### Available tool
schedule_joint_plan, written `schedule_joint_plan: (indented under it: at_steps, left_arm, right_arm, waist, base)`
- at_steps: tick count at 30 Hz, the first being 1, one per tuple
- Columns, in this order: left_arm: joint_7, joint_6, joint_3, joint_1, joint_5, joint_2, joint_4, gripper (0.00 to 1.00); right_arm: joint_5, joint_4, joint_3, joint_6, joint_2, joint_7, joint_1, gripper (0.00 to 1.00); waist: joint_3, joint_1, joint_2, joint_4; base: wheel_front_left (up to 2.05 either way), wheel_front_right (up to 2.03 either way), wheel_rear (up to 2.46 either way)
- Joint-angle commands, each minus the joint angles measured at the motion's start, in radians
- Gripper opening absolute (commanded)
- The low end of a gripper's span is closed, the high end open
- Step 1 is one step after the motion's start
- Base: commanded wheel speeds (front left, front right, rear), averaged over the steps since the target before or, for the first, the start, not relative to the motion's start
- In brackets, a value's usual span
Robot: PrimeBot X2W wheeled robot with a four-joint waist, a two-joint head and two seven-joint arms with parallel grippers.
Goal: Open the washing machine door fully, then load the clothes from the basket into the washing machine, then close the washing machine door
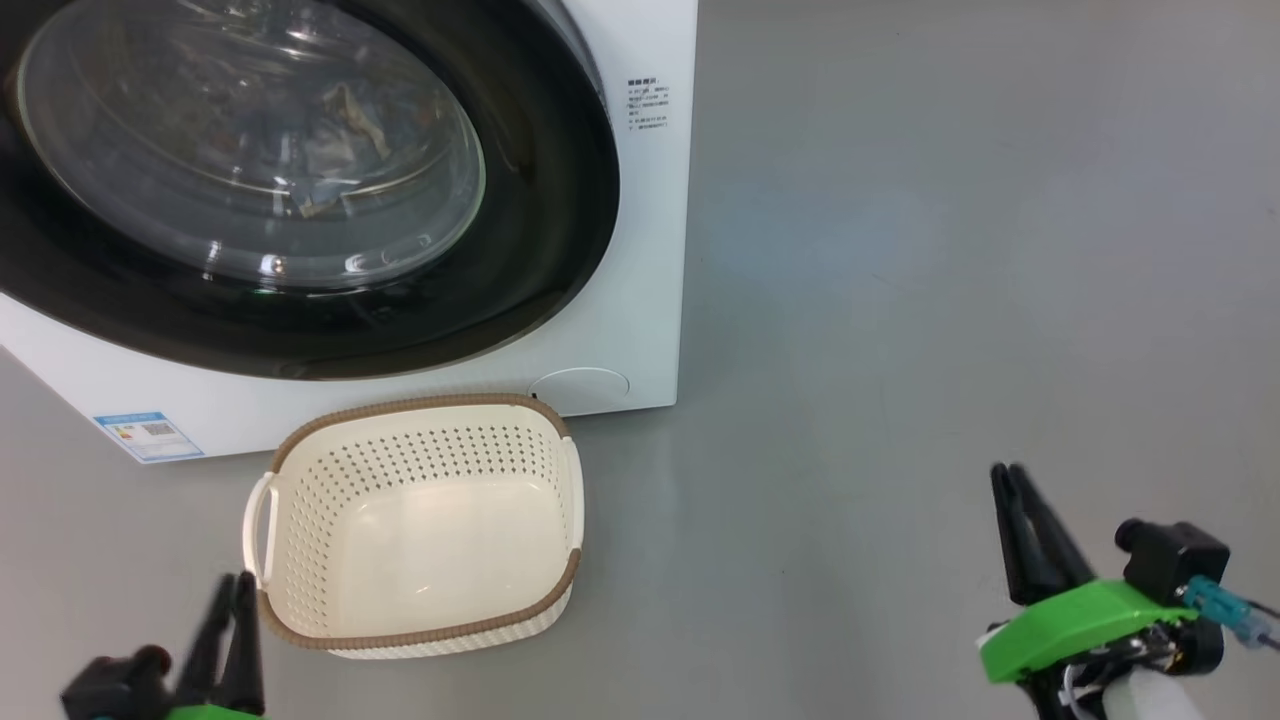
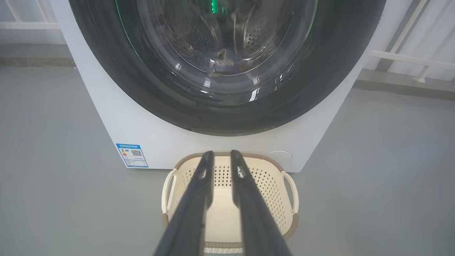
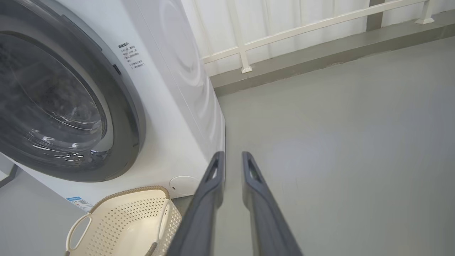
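Cream holey plastic basket (image 1: 420, 470) by big white washer (image 1: 640, 300); wide grey floor (image 1: 900, 300) at right; left gripper (image 1: 233, 590), right gripper (image 1: 1008, 480) loose, holding nothing.

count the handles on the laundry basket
2. The basket has a left handle and a right handle, one on each short side, as the left wrist view shows; none looks hidden.

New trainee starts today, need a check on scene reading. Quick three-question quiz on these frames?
1. True or false: the washing machine door is shut.
2. The basket holds: A) clothes B) nothing C) a towel.
3. Which claw hangs nearer the basket?
Key: 1 true; 2 B; 3 the left claw.
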Motion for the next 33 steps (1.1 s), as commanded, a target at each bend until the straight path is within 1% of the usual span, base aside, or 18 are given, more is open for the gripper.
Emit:
schedule_joint_plan:
  at_steps: [1, 4, 8, 13, 33]
  left_arm:
    - [0.0, 0.0, -0.005, 0.001, 0.0, -0.014, 0.016, 0.0]
    - [0.008, 0.0, -0.003, 0.0, -0.028, -0.019, 0.017, 0.0]
    - [0.021, 0.0, -0.001, -0.001, -0.07, -0.022, 0.014, 0.0]
    - [0.035, 0.0, 0.003, -0.004, -0.122, -0.025, 0.013, 0.0]
    - [0.09, 0.0, 0.016, -0.016, -0.32, -0.037, 0.003, 0.0]
  right_arm:
    - [0.0, 0.017, 0.0, 0.0, 0.005, 0.001, 0.006, 0.0]
    - [0.026, 0.017, -0.002, 0.0, 0.007, 0.01, 0.01, 0.0]
    - [0.066, 0.01, -0.005, 0.0, 0.008, 0.022, 0.014, 0.0]
    - [0.116, 0.004, -0.007, 0.0, 0.01, 0.036, 0.018, 0.0]
    - [0.304, -0.022, -0.018, 0.0, 0.015, 0.092, 0.029, 0.0]
  waist:
    - [0.0, 0.0, -0.0001, 0.0]
    - [-0.002, 0.0002, 0.0, 0.001]
    - [-0.008, 0.0023, 0.0, 0.002]
    - [-0.01, 0.0002, 0.0, 0.004]
    - [-0.026, 0.0001, 0.0, 0.01]
  base:
    - [0.0, 0.0, 0.0]
    - [0.0, 0.0, 0.0]
    - [0.0, 0.0, 0.0]
    - [0.0, 0.0, 0.0]
    - [0.0, 0.0, 0.0]
